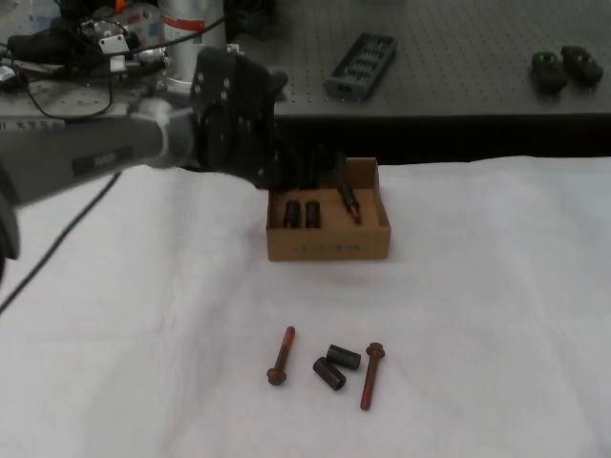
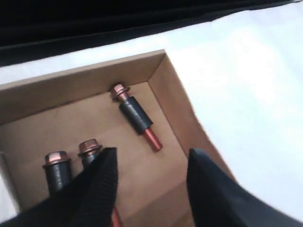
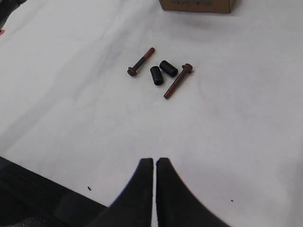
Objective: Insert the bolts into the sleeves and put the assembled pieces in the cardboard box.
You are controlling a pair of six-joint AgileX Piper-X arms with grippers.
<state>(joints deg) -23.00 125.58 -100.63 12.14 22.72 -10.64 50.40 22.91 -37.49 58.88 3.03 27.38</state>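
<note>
- While the left gripper (image 2: 152, 158) hangs over the cardboard box (image 1: 327, 243), its fingers stand wide apart with nothing between them, well above the box floor.
- Three assembled pieces (image 2: 135, 116) lie inside the box, each a bolt pushed through a dark sleeve. One lies alone near a corner and two lie side by side close to the gripper's fingers.
- To my eye this is the drop-off step just done for one piece, with the task a little past halfway.
- Two loose bolts (image 1: 282, 355) and two loose sleeves (image 1: 344, 358) lie on the white cloth (image 1: 496, 315), in a small cluster well in front of the box.
- The sleeves lie close together between the bolts, and one sleeve is just beside a bolt's head.
- The right gripper (image 3: 155, 189) hovers high over the cloth, short of that cluster, with its fingers pressed together and empty.
- The next move probably calls for one arm to take a bolt by its shank and the other to pick up a sleeve, so the two can be lined up end to end.
- Crowding is the likely snag, since fingers closing on one sleeve could nudge its neighbour or roll a bolt.
- Behind the cloth sits a dark perforated table with a black slotted tray (image 1: 361, 63), two small dark objects (image 1: 566, 67) and a tangle of cables (image 1: 57, 57), all well away from the work.
</note>
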